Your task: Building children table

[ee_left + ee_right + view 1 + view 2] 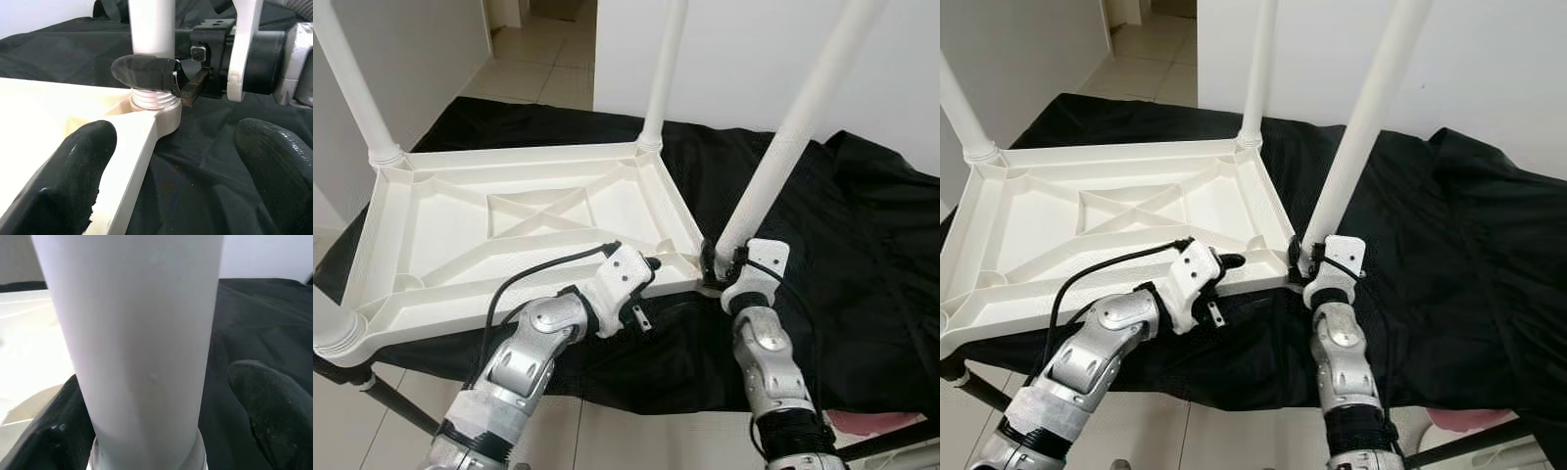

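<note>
We see a white plastic children's table lying upside down on a black cloth that covers the surface beneath it, its ribbed underside facing up. Legs stand at its corners: one at about 10 o'clock, one at 12 o'clock, and a stub at 8 o'clock. The fourth leg rises tilted from the corner nearest us at about 4 o'clock. Our right hand is open around this leg just above its base, one black finger on each side of the white tube. In the left wrist view the threaded collar at the leg's foot sits in the corner socket. Our left hand lies at the table's near edge just beside that corner, its fingers spread, one over the white rim and the other over the cloth. Tiled floor shows beyond the cloth at 12 o'clock.
</note>
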Controlling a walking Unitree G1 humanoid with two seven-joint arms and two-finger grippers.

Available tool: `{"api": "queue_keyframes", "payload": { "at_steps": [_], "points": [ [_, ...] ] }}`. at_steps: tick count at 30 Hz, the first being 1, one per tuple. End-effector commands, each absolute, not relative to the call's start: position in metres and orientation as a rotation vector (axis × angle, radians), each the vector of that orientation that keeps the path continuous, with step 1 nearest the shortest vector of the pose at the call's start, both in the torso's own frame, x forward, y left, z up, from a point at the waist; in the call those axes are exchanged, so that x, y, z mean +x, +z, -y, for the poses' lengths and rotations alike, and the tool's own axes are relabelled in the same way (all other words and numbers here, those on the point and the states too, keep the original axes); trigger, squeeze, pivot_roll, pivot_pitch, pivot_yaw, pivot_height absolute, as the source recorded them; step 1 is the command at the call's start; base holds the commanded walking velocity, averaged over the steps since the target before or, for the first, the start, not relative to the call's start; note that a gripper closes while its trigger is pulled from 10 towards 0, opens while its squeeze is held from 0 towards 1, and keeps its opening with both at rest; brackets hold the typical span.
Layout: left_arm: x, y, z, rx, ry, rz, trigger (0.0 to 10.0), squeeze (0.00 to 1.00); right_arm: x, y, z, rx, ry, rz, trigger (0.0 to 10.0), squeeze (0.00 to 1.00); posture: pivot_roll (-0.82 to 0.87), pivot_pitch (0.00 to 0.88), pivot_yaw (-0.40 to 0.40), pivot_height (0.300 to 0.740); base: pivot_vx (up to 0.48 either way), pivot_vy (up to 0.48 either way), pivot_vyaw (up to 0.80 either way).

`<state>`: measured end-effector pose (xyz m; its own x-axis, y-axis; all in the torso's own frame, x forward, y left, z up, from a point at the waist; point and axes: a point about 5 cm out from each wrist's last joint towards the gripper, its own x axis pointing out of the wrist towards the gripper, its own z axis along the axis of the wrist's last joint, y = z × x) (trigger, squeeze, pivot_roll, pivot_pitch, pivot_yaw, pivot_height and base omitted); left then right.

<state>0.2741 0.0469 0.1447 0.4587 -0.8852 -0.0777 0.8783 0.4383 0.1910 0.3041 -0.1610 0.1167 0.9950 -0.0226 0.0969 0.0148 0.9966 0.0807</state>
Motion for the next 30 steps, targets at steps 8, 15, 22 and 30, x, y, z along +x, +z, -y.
{"api": "queue_keyframes", "payload": {
  "at_steps": [8,15,22,30],
  "points": [
    [0.275,0.142,-0.043,0.239,-1.078,0.033,10.0,0.00,0.314,0.125,0.181,0.025,0.178,0.118,10.0,0.00,0.02,0.000,-0.083,0.740,0.000,0.000,0.00],
    [0.275,0.139,-0.043,0.265,-1.082,0.025,10.0,0.00,0.317,0.130,0.182,0.004,0.295,0.128,10.0,0.00,0.03,0.000,-0.083,0.740,0.000,0.000,0.00],
    [0.276,0.139,-0.042,0.282,-1.085,0.031,10.0,0.00,0.321,0.118,0.167,-0.046,0.526,0.032,8.8,0.00,0.03,0.000,-0.084,0.740,0.000,0.000,0.00],
    [0.276,0.138,-0.042,0.285,-1.080,0.033,10.0,0.00,0.323,0.114,0.171,-0.042,0.539,0.021,0.0,0.00,0.03,0.000,-0.088,0.740,0.000,0.000,0.00]
  ]
}}
